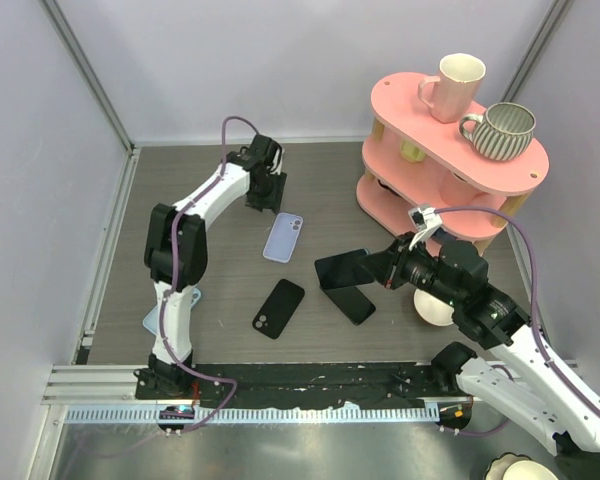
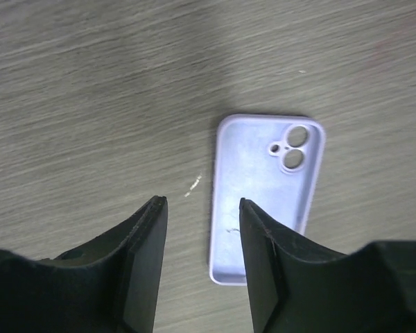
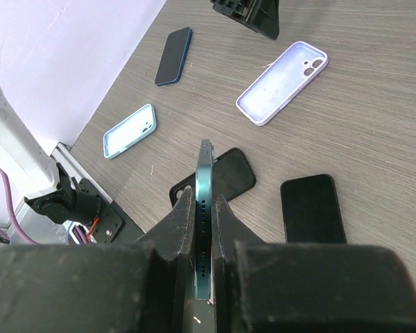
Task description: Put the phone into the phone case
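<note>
1. Right wrist view, 6 o'clock, nearest the lens: right gripper (image 3: 204,201), fingers pressed together on the phone (image 3: 205,159). The phone is teal-edged and held edge-on, clear of the table (image 3: 374,139).
2. Same view, centre, behind the held phone: black slab (image 3: 225,177), lying flat. Whether it is a case or a phone cannot be told.
3. Same view, 4 o'clock: black phone (image 3: 313,208), lying flat with the dark face up.
4. Same view, 1 o'clock: lavender phone case (image 3: 283,83), lying flat with the hollow side up, well apart from the held phone.
5. Same view, 10 o'clock: light-blue case (image 3: 130,130). At 11 o'clock: dark-blue phone (image 3: 174,56).
6. Left wrist view, 6 o'clock: left gripper (image 2: 201,205), fingers (image 2: 142,263) spread, with bare table seen between them.
7. Same view, 4 o'clock: the lavender phone case, camera cut-outs at its far end and its near end partly covered by one finger.
8. Top view, 11 o'clock: the left gripper, placed just beyond the far end of the lavender phone case. At 4 o'clock the right gripper is seen, with the phone held near centre.
9. Top view, 2 o'clock: pink shelf (image 1: 400,95), bearing a cream mug (image 1: 455,85) and a ribbed mug (image 1: 505,130).
</note>
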`<action>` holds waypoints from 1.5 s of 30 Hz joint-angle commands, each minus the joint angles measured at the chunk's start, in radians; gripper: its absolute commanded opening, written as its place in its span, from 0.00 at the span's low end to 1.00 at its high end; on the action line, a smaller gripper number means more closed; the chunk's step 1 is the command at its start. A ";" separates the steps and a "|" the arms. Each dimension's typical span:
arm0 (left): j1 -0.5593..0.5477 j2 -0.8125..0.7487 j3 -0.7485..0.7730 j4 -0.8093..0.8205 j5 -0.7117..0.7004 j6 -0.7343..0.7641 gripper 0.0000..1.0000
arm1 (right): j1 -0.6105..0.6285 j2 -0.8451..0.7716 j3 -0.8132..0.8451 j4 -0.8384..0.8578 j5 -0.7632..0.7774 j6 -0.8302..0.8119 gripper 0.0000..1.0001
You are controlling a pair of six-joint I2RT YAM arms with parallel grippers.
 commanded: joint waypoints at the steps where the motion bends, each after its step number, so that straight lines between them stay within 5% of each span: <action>1: 0.008 0.083 0.080 -0.135 -0.045 0.053 0.48 | 0.001 -0.004 0.037 0.063 -0.021 0.024 0.01; 21: 0.006 0.114 -0.021 -0.012 0.062 -0.024 0.43 | 0.001 0.004 0.033 0.048 0.002 0.004 0.01; 24: 0.006 0.116 -0.029 -0.020 0.071 -0.065 0.36 | -0.001 0.013 0.030 0.045 0.008 0.011 0.01; 29: 0.011 0.056 -0.131 0.015 0.079 -0.275 0.00 | 0.001 0.015 0.036 0.040 0.008 0.031 0.01; 36: 0.057 -0.099 -0.412 0.277 0.144 -0.671 0.00 | 0.001 0.023 0.042 0.043 0.038 0.031 0.01; 41: 0.049 -0.122 -0.471 0.270 0.059 -0.791 0.01 | -0.001 0.038 0.034 0.048 0.046 0.056 0.01; 44: 0.045 -0.153 -0.533 0.287 0.033 -0.858 0.17 | 0.001 0.039 0.011 0.083 0.060 0.080 0.01; 45: 0.045 -0.165 -0.553 0.299 0.030 -0.875 0.30 | 0.001 0.046 0.007 0.091 0.063 0.086 0.01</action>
